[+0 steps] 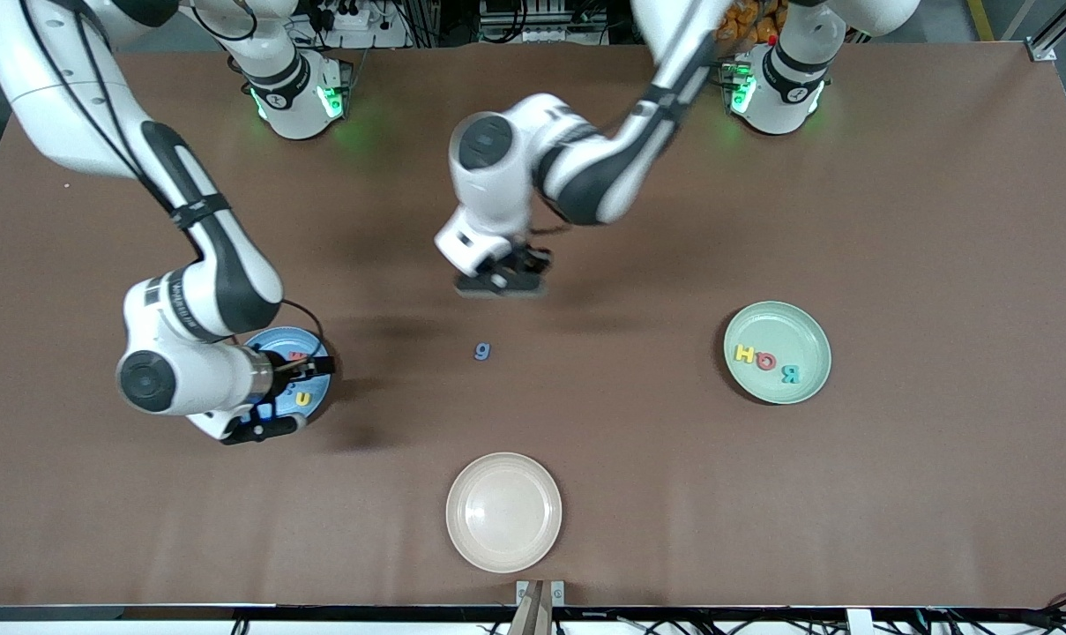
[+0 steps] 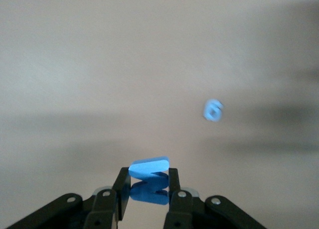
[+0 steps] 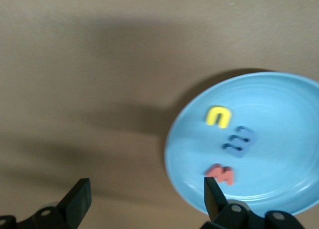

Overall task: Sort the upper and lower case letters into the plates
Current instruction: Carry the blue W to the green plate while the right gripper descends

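My left gripper (image 2: 148,175) is shut on a small blue letter (image 2: 148,168) and hangs above the bare middle of the table (image 1: 502,284). Another blue letter, shaped like a g (image 1: 482,351) (image 2: 213,110), lies flat on the table nearer the front camera. My right gripper (image 3: 144,199) is open and empty, over the edge of the blue plate (image 1: 272,336) (image 3: 279,104). That plate holds a yellow u (image 3: 218,116), a blue letter (image 3: 239,141) and a red letter (image 3: 221,173). The mint green plate (image 1: 788,326) holds a yellow H (image 1: 744,354), a red Q (image 1: 766,360) and a teal R (image 1: 790,373).
A cream-beige plate (image 1: 503,511) with nothing in it sits near the table's front edge. The right arm's forearm and wrist cover part of the blue plate in the front view. Brown tabletop stretches between the three plates.
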Motion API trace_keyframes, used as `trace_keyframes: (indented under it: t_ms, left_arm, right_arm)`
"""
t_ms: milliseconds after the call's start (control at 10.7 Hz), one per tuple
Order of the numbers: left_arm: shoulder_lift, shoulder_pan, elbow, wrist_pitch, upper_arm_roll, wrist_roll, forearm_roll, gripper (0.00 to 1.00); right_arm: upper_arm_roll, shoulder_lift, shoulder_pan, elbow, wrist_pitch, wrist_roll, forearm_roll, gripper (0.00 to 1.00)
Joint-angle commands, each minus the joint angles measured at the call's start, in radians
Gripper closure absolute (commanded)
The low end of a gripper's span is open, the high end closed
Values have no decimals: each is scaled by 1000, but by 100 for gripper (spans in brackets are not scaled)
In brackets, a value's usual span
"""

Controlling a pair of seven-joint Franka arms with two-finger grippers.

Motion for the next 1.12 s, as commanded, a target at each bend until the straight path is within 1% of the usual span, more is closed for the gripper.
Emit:
trace_keyframes:
  t_ms: [0, 186, 279, 466, 559, 652, 745, 838, 931, 1024]
  left_arm:
    - [-75, 143, -81, -63, -18, 193, -29, 100]
    - [-86, 307, -127, -88, -18, 415, -27, 100]
    - [-82, 379, -128, -88, -18, 517, -29, 100]
    - [-71, 494, -169, -77, -18, 655, -23, 100]
    - [-54, 542, -183, -67, -18, 718, -23, 100]
    - [-33, 576, -200, -59, -20, 735, -29, 100]
    - [-25, 585, -232, -41, -20, 736, -30, 100]
    - [-20, 587, -256, -34, -20, 736, -29, 91]
    - [-13, 595, -272, -33, -20, 736, -29, 81]
    - [-16, 598, -287, -33, -20, 737, -27, 70]
  right_arm:
    - [2, -12, 102, 7, 0, 220, -10, 0]
    - [2, -4, 173, 16, 26, 335, -4, 0]
    - [2, -1, 193, 12, 59, 374, -3, 0]
    - [-3, 22, 275, 12, 125, 495, -4, 0]
    - [-3, 39, 303, 13, 162, 548, -6, 0]
    - [-4, 54, 321, 12, 185, 566, -7, 0]
    - [-6, 60, 344, 15, 188, 598, -10, 0]
    - [-8, 68, 358, 16, 204, 668, -18, 0]
    - [-17, 79, 375, 16, 246, 701, -20, 0]
    - [-46, 96, 395, 19, 274, 704, -20, 0]
